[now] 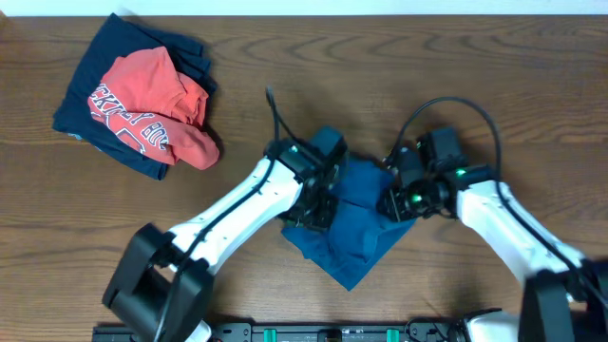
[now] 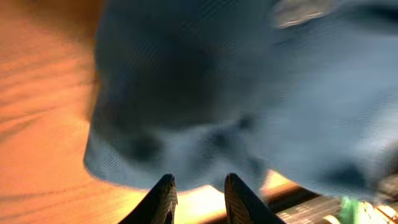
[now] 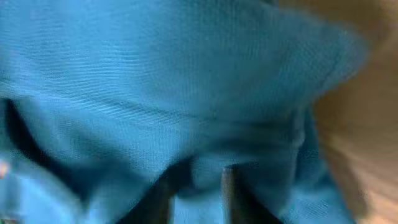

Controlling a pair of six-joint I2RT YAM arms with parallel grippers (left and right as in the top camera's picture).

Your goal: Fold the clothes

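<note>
Tabletop [image 1: 285, 57], blue T-shirt [image 1: 356, 228], left fingers [image 2: 163, 199], right fingers [image 3: 229, 193] narrowly parted

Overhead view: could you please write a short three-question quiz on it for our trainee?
1. True or false: the red tee with white lettering lies on the dark navy garment.
2. Which lies bunched near the brown table's middle? A) red tee B) plain medium-blue cotton T-shirt C) navy garment
3. Fill in: the table looks made of ____.
Key: 1 true; 2 B; 3 wood.
</note>
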